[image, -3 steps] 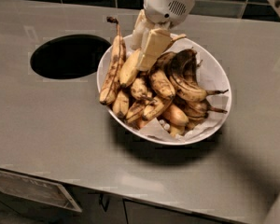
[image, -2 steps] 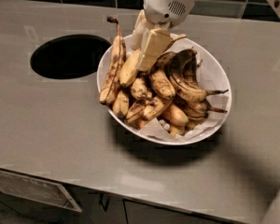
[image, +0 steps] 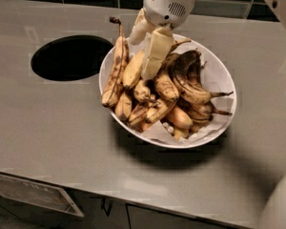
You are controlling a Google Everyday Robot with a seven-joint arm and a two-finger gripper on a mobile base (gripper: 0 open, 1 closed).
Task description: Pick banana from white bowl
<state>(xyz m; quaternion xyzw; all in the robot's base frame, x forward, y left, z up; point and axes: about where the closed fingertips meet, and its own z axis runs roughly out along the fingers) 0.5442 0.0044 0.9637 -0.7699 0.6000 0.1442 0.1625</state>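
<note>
The white bowl (image: pixel 222 78) stands on the grey counter, lined with white paper and piled with bananas. The banana (image: pixel 133 71), the brightest yellow and plump, lies in the left part of the pile, its upper end pointing up into the gripper. My gripper (image: pixel 143 56) reaches down from the top of the view onto the pile's back left, right at that banana's upper end. A slim brown-streaked banana (image: pixel 115 66) with a dark stalk leans on the bowl's left rim. Nearly black curved bananas (image: pixel 190 78) lie on the right.
A round dark hole (image: pixel 70 57) is cut in the counter (image: pixel 47 137) left of the bowl. Dark tiles run along the back wall. The counter's front edge is near the bottom, with a cabinet front below it.
</note>
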